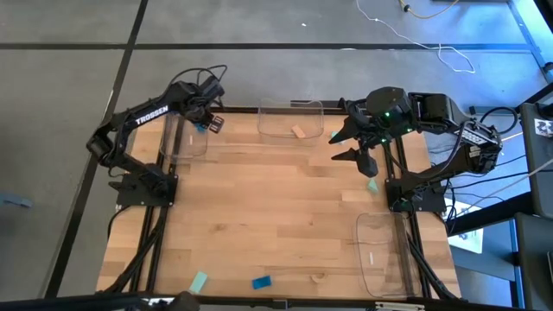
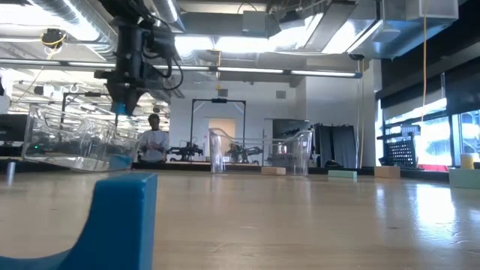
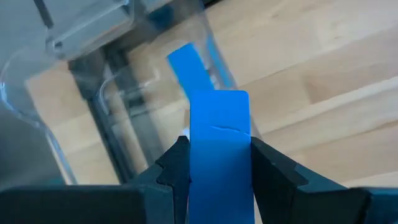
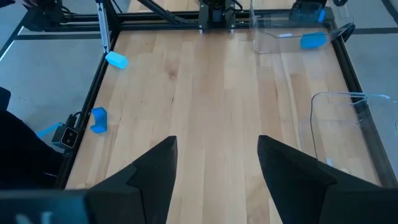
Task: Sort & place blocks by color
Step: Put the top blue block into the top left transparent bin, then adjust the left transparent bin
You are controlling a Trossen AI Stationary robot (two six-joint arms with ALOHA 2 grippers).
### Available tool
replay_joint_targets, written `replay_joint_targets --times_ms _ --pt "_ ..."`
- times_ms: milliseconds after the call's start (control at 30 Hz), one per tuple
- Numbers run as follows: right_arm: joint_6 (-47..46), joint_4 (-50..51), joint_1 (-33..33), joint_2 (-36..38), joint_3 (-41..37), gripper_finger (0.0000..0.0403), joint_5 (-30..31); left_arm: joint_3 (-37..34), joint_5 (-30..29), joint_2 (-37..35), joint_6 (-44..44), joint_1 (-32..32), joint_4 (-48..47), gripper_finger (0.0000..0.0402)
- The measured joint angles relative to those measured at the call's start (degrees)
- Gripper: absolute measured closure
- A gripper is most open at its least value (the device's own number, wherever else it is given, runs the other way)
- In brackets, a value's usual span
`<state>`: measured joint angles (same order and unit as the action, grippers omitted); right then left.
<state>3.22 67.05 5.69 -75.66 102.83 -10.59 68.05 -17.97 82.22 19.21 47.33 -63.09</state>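
The left gripper (image 3: 219,158) pinches a blue block (image 3: 219,149) between its fingers, raised over the clear tray (image 1: 183,138) at the table's far left corner; a second blue block (image 3: 189,65) already lies in that tray. The right gripper (image 1: 352,142) hovers near the far right side with its fingers spread and nothing between them. A tan block (image 1: 299,132) rests in the middle far tray (image 1: 291,119); a mint block (image 1: 372,185) lies on the bare wood by the right arm's base; a mint block (image 1: 199,282) and a blue block (image 1: 261,282) sit loose at the near edge; a third tray (image 1: 383,252) stands at the near right.

Risks, as judged: the held block stands tall in the grip and appears close to the tray wall; an early release could drop it on the rim or outside; a low descent could strike the wall and shift the tray.
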Motion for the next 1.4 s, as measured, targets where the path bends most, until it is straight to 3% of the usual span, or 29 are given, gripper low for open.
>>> replay_joint_targets --times_ms 400,667,1033,1400 --pt "-0.09 0.02 0.0 0.0 0.0 0.0179 0.0 -1.67 1.17 -0.28 0.09 1.29 -3.93 0.0277" --pt "-0.11 0.02 0.0 0.0 0.0 0.0179 0.0 -4.53 1.14 -0.27 -0.16 1.32 -3.95 0.0224" --pt "-0.13 0.02 0.0 0.0 0.0 0.0179 0.0 -4.57 -0.72 -0.19 -0.27 1.32 -2.37 0.0222" --pt "-0.15 0.02 -0.01 0.0 0.0 0.0179 0.0 -4.57 -2.43 4.73 -1.53 1.29 2.03 0.022"
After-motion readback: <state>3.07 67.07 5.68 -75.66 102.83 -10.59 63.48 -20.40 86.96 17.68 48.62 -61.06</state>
